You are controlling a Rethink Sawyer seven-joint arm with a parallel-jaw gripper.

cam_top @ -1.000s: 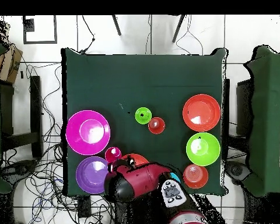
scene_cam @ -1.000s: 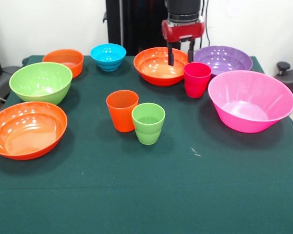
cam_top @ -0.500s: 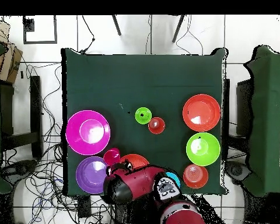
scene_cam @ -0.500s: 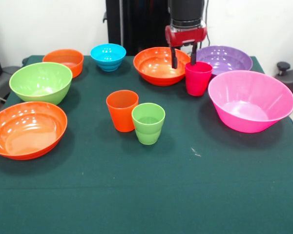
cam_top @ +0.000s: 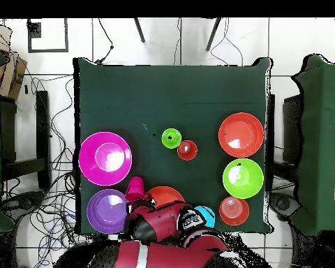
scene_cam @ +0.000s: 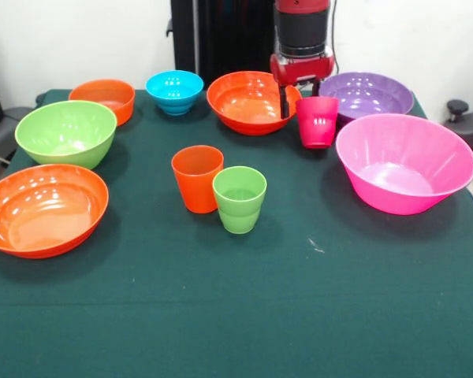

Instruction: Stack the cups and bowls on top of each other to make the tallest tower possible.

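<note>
Gripper (scene_cam: 299, 88) now sits at the red cup (scene_cam: 317, 121), fingers apparently straddling its far rim and closed on it, though the contact is hard to see. The cup has shifted back and tilted since a second ago, between orange bowl (scene_cam: 248, 102) and purple bowl (scene_cam: 367, 94); likely first pick starting.

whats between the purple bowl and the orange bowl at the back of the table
The magenta cup and the claw sit between the purple bowl and the orange bowl. The front view shows it best.
</note>
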